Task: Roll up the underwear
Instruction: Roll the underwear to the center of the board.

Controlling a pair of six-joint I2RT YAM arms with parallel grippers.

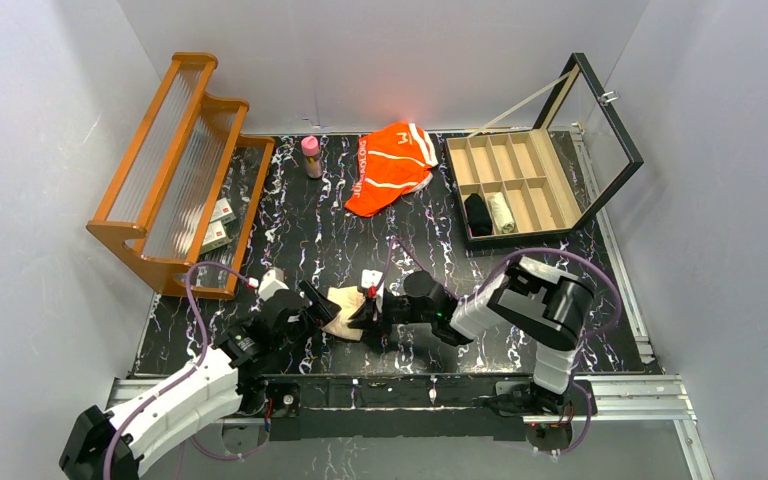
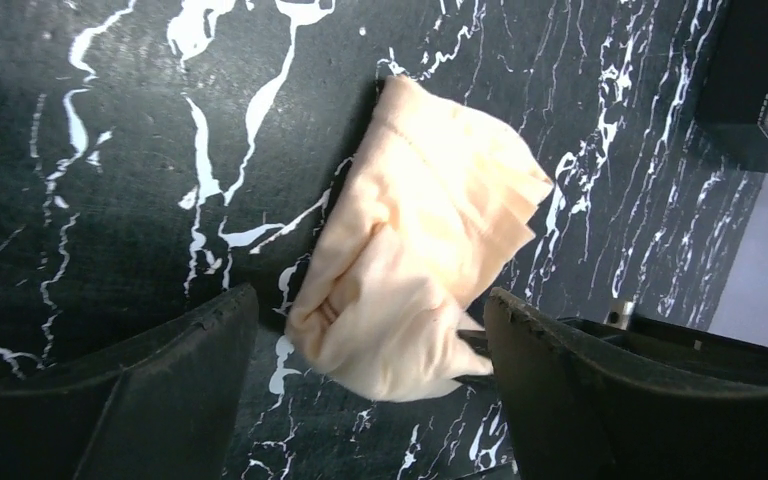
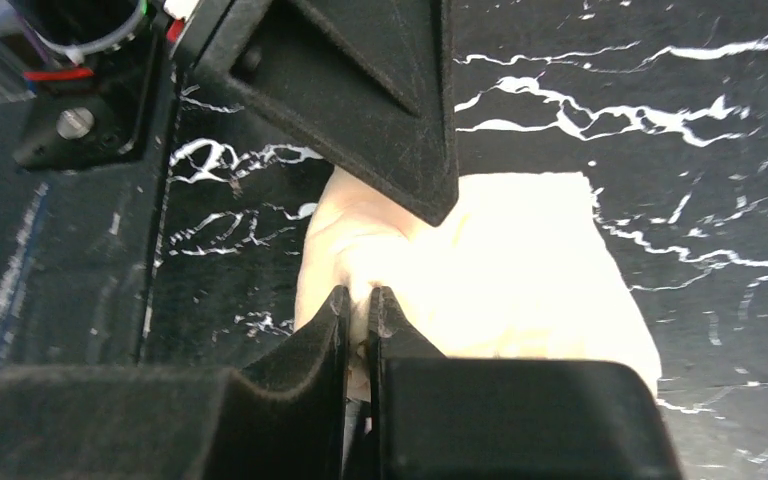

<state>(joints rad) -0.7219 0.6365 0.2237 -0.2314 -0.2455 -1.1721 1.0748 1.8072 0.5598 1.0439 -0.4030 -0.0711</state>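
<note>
The pale beige underwear (image 1: 345, 312) lies bunched and partly folded on the black marbled table, near the front edge between my two grippers. My left gripper (image 2: 370, 300) is open, one finger on each side of the cloth's near end (image 2: 420, 250), not pressing it. My right gripper (image 3: 358, 300) is shut on a thin fold at the edge of the beige underwear (image 3: 520, 270). One left finger (image 3: 380, 100) hangs just above the cloth in the right wrist view. The orange underwear (image 1: 392, 165) with white stripes lies spread at the back of the table, apart from both grippers.
A wooden rack (image 1: 180, 170) stands at the left with small boxes (image 1: 218, 225) at its foot. A pink-capped bottle (image 1: 311, 157) stands near the orange garment. An open compartment box (image 1: 510, 185) at the back right holds a dark roll (image 1: 477, 213) and a pale roll (image 1: 501, 211).
</note>
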